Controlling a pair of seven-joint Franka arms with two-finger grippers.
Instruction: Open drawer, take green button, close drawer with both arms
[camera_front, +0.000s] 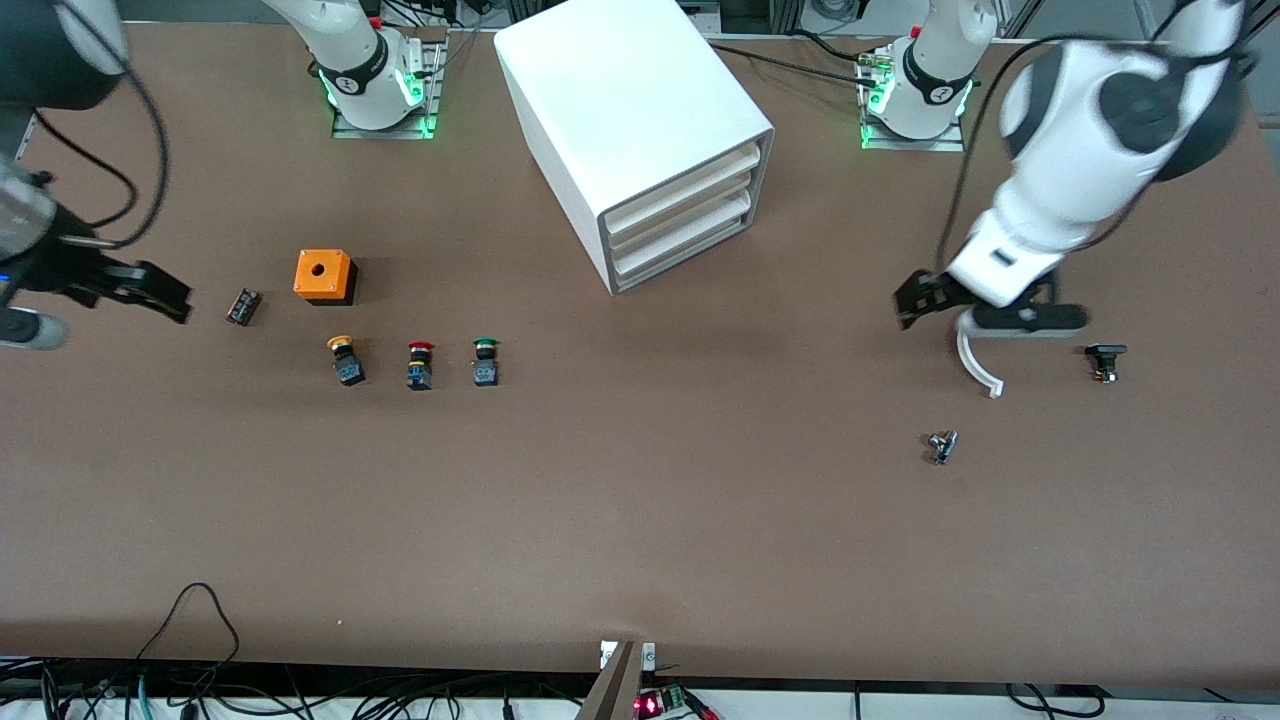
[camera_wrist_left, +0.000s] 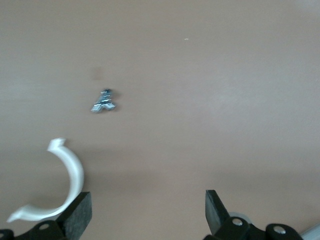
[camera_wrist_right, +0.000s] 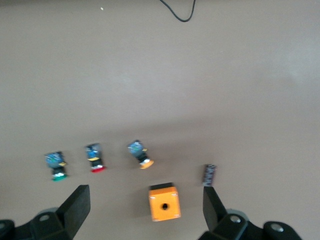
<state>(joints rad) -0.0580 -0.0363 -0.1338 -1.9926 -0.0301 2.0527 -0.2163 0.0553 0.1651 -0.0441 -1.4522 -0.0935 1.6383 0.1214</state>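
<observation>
The white cabinet (camera_front: 640, 110) stands at the table's middle, near the arms' bases. Its lowest drawer (camera_front: 682, 250) is shut, like the two above it. The green-capped button (camera_front: 485, 362) stands on the table nearer to the front camera than the cabinet, toward the right arm's end; it also shows in the right wrist view (camera_wrist_right: 56, 166). My left gripper (camera_front: 975, 310) is open and empty over the table at the left arm's end (camera_wrist_left: 147, 210). My right gripper (camera_front: 140, 288) is open and empty over the table at the right arm's end (camera_wrist_right: 145, 206).
A red-capped button (camera_front: 420, 365) and a yellow-capped button (camera_front: 345, 360) stand beside the green one. An orange box (camera_front: 325, 275) and a small black part (camera_front: 243, 306) lie near them. A white curved piece (camera_front: 975, 365), a small metal part (camera_front: 941, 445) and a black part (camera_front: 1105, 360) lie under and near the left gripper.
</observation>
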